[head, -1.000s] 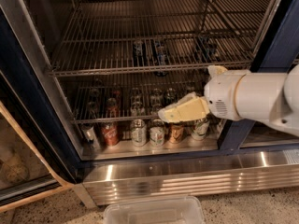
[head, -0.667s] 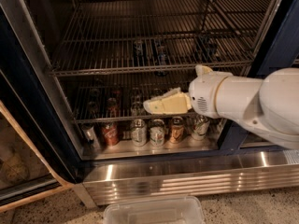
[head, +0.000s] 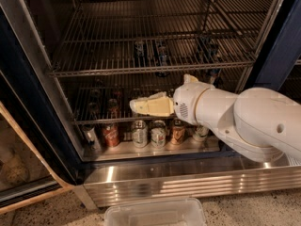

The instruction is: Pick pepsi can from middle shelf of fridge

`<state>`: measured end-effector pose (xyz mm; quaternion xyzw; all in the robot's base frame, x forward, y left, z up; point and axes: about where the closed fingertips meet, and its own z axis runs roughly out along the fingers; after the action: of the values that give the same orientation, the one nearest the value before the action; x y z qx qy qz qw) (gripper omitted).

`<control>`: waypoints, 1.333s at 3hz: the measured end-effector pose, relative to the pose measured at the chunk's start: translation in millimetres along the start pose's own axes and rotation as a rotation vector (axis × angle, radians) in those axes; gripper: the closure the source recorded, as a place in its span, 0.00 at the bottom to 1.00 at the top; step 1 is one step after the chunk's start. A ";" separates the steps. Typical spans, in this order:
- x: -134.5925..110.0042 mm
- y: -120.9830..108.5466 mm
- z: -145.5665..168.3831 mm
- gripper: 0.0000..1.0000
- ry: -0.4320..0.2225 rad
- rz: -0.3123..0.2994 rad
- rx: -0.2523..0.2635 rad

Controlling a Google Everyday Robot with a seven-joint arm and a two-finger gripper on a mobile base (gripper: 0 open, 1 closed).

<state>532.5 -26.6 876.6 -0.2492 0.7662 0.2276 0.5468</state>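
1. Fridge (head: 277, 51) is open with the inside in view. No door blocks the racks.
2. Pepsi can (head: 162, 54) stands upright on the middle shelf (head: 94, 72), set back from the front rail. Similar dark cans stand near it on the left and further right. None looks moved or lifted.
3. Gripper (head: 140, 106) is inside the fridge opening and points left. It sits below the upper shelf's front rail, level with the lower rack (head: 89, 122). It is well apart from the pepsi can and in front of it, with no wire rack between them.
4. Grip state: released. No can shows in it, so I judge nothing is grasped.
5. The white arm (head: 254, 121) comes in from the right and covers the right part of the lower rack and of the bottom row.
6. The bottom row holds a red can (head: 111, 135) and green-and-white cans (head: 139, 134) just under the gripper. These are not the target.
7. Done so far, as I judge it: only the approach to the fridge.
8. Left to do: keep the gripper above the middle shelf rail, reach in to the pepsi can, close on it, lift it and pull it out.
9. Progress looks early, with no contact made yet.
10. A clear plastic bin (head: 155, 213) sits on the floor in front of the kick plate (head: 188, 182).
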 end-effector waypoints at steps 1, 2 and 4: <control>0.0 0.0 0.0 0.00 0.000 0.000 0.000; 0.6 3.4 2.1 0.00 -0.011 0.006 -0.001; 78.0 -51.6 -12.1 0.00 -0.085 0.162 0.183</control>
<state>534.6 -84.4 802.1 -0.1257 0.7775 0.2107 0.5790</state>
